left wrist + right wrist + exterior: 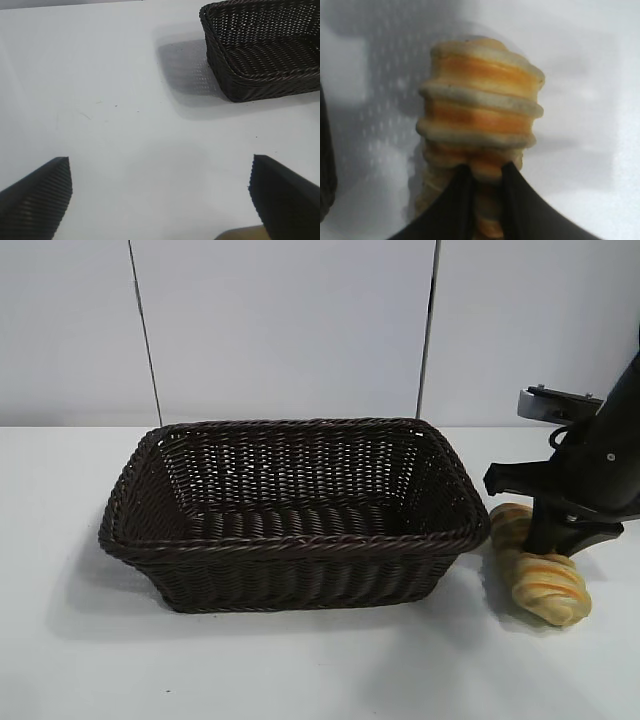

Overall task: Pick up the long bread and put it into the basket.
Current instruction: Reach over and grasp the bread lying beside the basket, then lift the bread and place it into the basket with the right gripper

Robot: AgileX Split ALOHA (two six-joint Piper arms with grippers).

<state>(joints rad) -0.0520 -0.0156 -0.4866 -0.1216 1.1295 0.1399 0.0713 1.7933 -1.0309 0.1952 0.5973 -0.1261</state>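
Right pincer (548, 545) clamps the long bread (545, 580) beside the basket (300, 545).

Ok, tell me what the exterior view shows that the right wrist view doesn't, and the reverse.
Only the exterior view shows the whole basket, empty, and the right arm bent down over the bread beside it on the table. Only the right wrist view shows the right gripper with its fingers closed tight on the loaf's ridges. Both show the bread resting on the table, outside the basket.
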